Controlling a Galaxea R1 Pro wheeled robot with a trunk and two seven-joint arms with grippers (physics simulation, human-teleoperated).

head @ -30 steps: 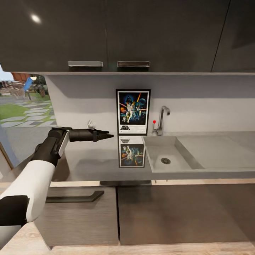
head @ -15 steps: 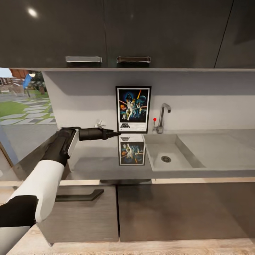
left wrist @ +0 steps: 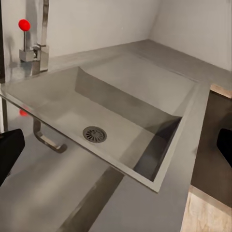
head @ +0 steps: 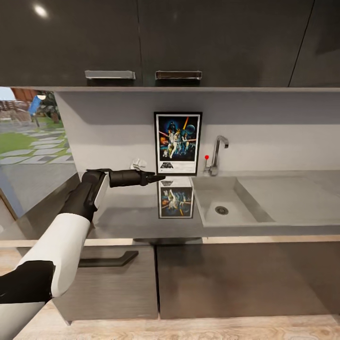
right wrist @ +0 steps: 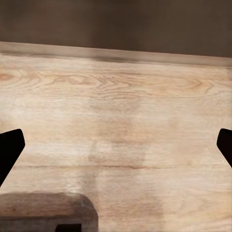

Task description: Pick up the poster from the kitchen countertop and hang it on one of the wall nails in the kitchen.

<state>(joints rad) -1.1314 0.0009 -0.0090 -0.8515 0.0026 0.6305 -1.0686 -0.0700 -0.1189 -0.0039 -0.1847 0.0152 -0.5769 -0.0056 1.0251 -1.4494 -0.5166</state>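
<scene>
The kitchen countertop (head: 293,189) is a glossy grey slab running across the middle of the frame, with a sunken sink basin (head: 222,203) right of center. The poster (head: 178,143) stands upright on it against the back wall, just left of the chrome tap (head: 216,156), its mirror image showing underneath.

The poster (head: 178,143) carries dark title lettering at its six o'clock edge, too small to read.
</scene>
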